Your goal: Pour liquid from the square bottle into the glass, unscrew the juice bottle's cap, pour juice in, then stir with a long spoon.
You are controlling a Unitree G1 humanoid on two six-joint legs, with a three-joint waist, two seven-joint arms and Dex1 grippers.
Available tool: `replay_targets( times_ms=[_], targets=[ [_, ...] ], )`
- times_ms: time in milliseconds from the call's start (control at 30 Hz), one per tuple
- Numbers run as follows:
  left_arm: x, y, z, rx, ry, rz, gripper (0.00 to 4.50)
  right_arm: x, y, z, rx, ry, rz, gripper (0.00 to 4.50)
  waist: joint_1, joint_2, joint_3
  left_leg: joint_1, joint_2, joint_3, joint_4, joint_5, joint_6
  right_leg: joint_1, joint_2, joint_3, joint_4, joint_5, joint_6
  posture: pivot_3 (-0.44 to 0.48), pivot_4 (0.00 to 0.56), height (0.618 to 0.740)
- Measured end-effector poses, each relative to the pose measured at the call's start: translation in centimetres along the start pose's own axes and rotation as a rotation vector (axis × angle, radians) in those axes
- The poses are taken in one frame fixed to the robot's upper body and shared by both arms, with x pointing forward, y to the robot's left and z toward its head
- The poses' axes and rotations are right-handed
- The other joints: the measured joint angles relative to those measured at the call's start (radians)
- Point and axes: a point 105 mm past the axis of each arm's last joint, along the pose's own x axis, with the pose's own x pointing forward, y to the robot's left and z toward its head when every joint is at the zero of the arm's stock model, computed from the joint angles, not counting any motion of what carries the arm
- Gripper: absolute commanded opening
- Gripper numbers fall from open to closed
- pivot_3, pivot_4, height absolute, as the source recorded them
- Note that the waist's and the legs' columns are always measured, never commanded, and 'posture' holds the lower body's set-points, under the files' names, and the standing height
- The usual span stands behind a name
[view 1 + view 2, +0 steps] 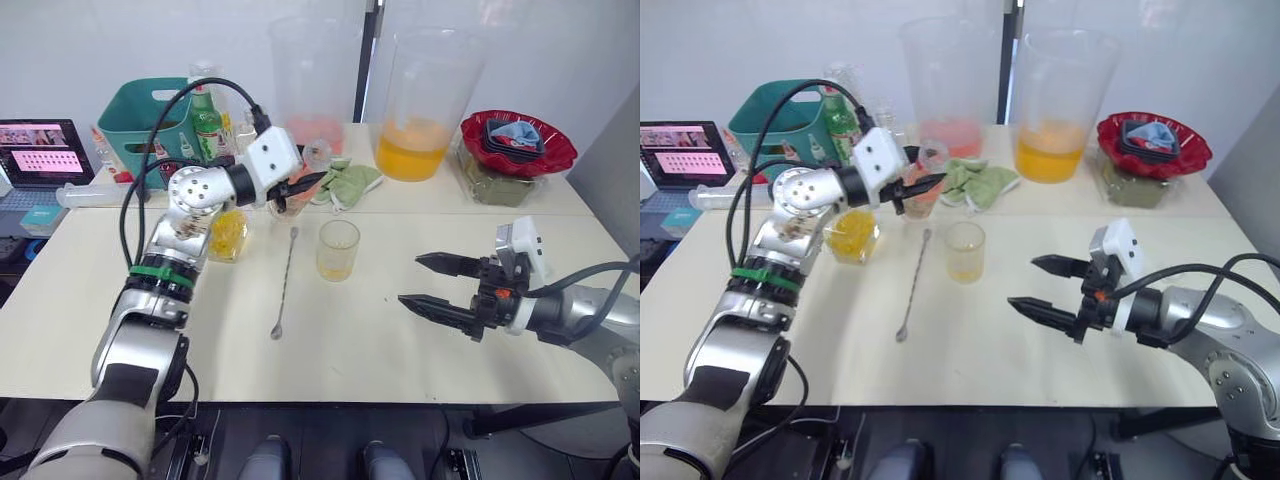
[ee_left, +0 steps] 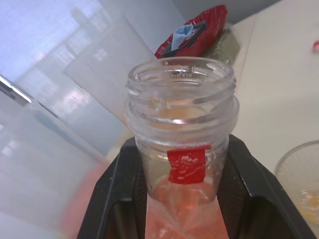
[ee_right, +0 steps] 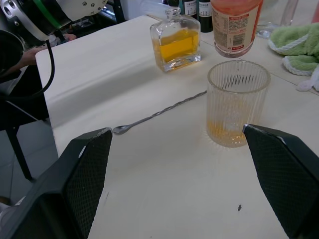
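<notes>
My left gripper (image 1: pixel 303 187) is shut on the neck of the juice bottle (image 2: pixel 180 124), just under its thread. The bottle's mouth is open and the cap is out of view. Pink-orange juice (image 3: pixel 235 22) shows in the bottle, which is held behind the glass (image 1: pixel 338 250). The glass stands mid-table with a thin layer of yellow liquid at its bottom. The square bottle (image 1: pixel 228 235), part full of yellow liquid, stands to the left of it. The long spoon (image 1: pixel 285 283) lies flat between them. My right gripper (image 1: pixel 430 283) is open, low over the table to the right of the glass.
Two huge clear pitchers stand at the back, one with orange liquid (image 1: pixel 415 110) and one with pink (image 1: pixel 310 90). A green cloth (image 1: pixel 350 183) lies before them. A red bowl (image 1: pixel 518 140) sits back right. A green basket (image 1: pixel 150 115) and a laptop (image 1: pixel 40 155) are back left.
</notes>
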Motion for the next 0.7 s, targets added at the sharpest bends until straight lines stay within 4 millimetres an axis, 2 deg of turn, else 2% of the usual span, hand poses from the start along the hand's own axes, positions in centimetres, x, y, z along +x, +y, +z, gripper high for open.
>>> replay_targets(
  times_ms=[300, 700],
  targets=[
    [1.6, -1.8, -2.5, 0.241, 0.084, 0.008, 1.47, -0.1, -0.3, -0.8, 0.019, 0.008, -0.084, 4.44, 0.0, 0.0, 0.0, 0.0, 0.0, 0.0, 0.0, 0.0, 0.0, 0.0, 0.0, 0.0, 0.002, 0.0, 0.0, 0.0, 0.15, 0.74],
    [2.0, -4.1, -3.3, 0.448, 0.065, -0.024, 1.47, -0.1, -0.5, -1.1, 0.02, 0.011, -0.131, 4.44, -0.001, -0.001, 0.0, 0.0, 0.0, 0.0, 0.0, 0.0, 0.0, 0.0, 0.0, 0.0, 0.002, 0.0, 0.0, 0.0, 0.15, 0.74]
  ],
)
